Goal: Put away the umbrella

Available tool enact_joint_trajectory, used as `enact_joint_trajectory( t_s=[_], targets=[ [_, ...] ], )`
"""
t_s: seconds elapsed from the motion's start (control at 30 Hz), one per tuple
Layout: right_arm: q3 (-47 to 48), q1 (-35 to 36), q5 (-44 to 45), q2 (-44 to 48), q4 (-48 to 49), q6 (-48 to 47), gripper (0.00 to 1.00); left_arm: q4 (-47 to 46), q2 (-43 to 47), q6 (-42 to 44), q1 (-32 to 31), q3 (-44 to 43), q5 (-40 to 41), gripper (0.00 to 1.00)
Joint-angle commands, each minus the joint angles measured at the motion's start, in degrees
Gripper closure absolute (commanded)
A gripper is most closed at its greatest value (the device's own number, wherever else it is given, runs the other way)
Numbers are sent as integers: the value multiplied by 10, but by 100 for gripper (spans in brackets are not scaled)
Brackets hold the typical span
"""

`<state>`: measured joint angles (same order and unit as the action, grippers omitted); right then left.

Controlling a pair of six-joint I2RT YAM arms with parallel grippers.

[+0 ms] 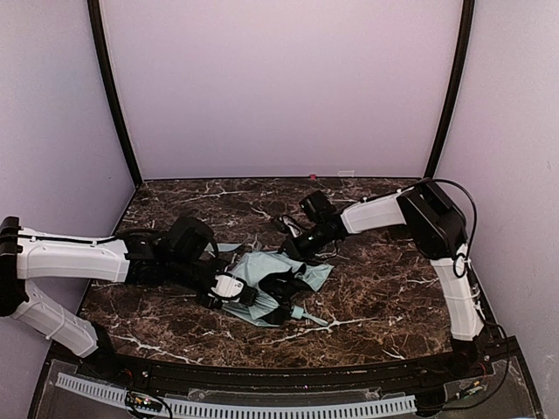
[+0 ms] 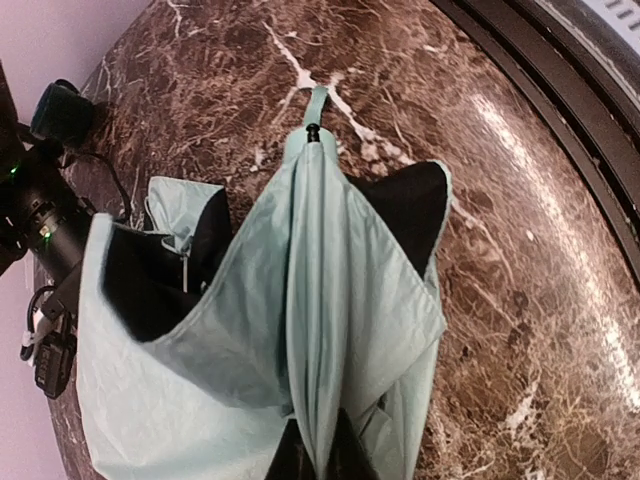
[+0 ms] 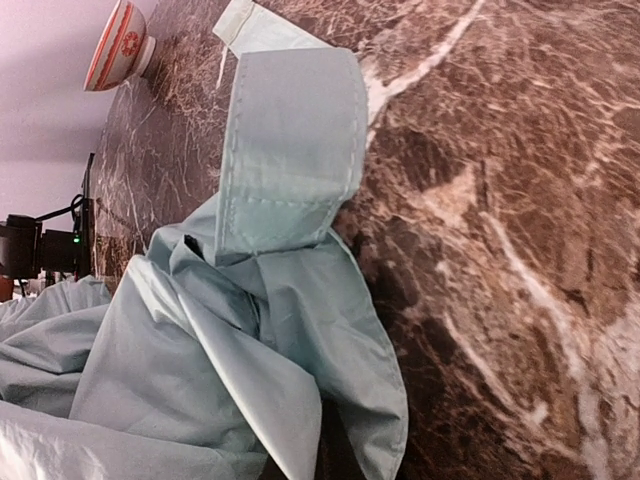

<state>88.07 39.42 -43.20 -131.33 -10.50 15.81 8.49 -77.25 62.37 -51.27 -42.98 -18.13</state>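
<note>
Mint-green umbrella (image 1: 262,271) lies crumpled on the marble desk (image 1: 376,284); left end effector (image 2: 315,465) and right end effector (image 1: 290,249) both clamp its fabric

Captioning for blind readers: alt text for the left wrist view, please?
A collapsed mint umbrella, black lining showing, lies on a dark marble table, handle pointing away. The left hand pinches its fabric at the bottom edge.
</note>
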Motion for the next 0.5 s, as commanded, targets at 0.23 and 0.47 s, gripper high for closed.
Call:
enact_joint_trajectory(
  t_s=[0.23, 0.47],
  targets=[
    [60, 61, -83, -38, -48, -14, 100, -144, -59, -247, 12, -95, 24, 100],
    [29, 61, -116, -30, -33, -22, 100, -117, -148, -302, 63, -109, 66, 100]
  ],
)
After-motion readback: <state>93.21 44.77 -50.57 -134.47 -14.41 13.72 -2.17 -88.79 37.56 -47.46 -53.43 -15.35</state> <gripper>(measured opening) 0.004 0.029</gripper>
